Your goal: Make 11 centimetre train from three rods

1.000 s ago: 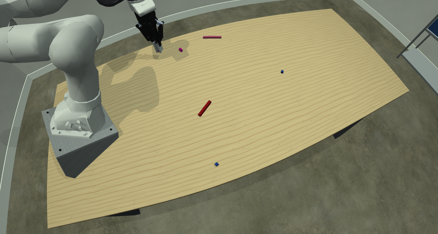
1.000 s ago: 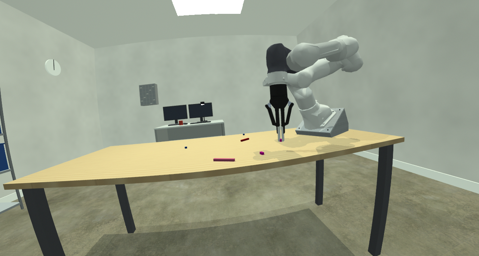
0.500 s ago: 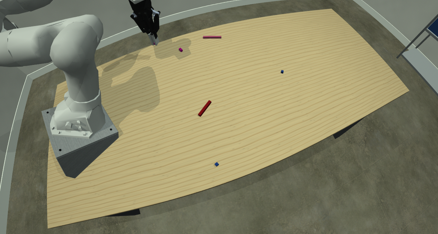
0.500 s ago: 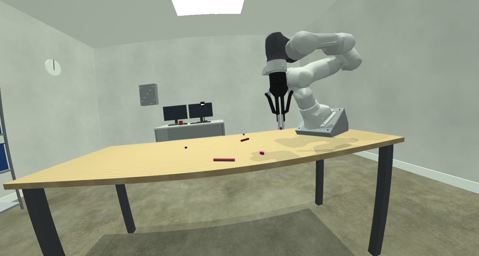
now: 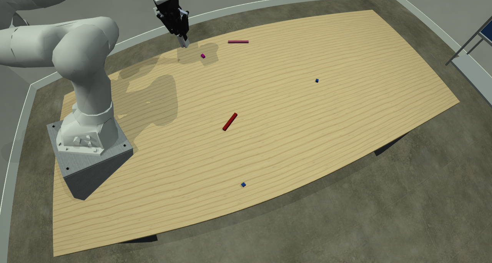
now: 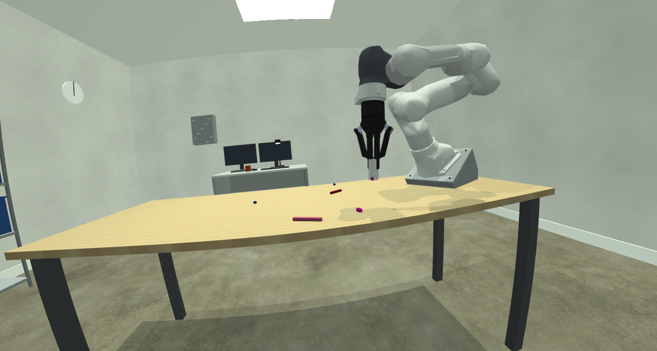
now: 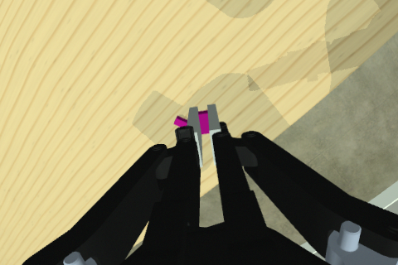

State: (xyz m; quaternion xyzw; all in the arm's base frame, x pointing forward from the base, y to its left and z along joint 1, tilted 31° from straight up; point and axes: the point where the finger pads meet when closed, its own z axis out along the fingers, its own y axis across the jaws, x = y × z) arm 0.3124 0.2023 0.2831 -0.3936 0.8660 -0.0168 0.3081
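Note:
My gripper (image 5: pixel 184 46) (image 6: pixel 372 178) (image 7: pixel 204 118) is shut on a magenta rod (image 7: pixel 204 122) (image 6: pixel 372 178) and holds it in the air above the table. A second magenta rod (image 5: pixel 203 55) (image 6: pixel 359 210) (image 7: pixel 181 122) lies on the table close by. A pink rod (image 5: pixel 238 41) (image 6: pixel 307 218) lies near the far edge in the top view. A red rod (image 5: pixel 229 121) (image 6: pixel 335 191) lies at the table's middle, set at a slant. One blue rod (image 5: pixel 316 80) (image 6: pixel 254 201) lies apart to the right in the top view. Another blue rod (image 5: pixel 243 184) (image 6: pixel 333 183) lies near the opposite long edge. No rods touch.
The wooden table (image 5: pixel 292 130) (image 6: pixel 192 220) carries the arm's metal base (image 5: pixel 99 172) (image 6: pixel 467 170) at one end. The gripper is near the table's long edge. A desk with two monitors stands beyond the table in the exterior view.

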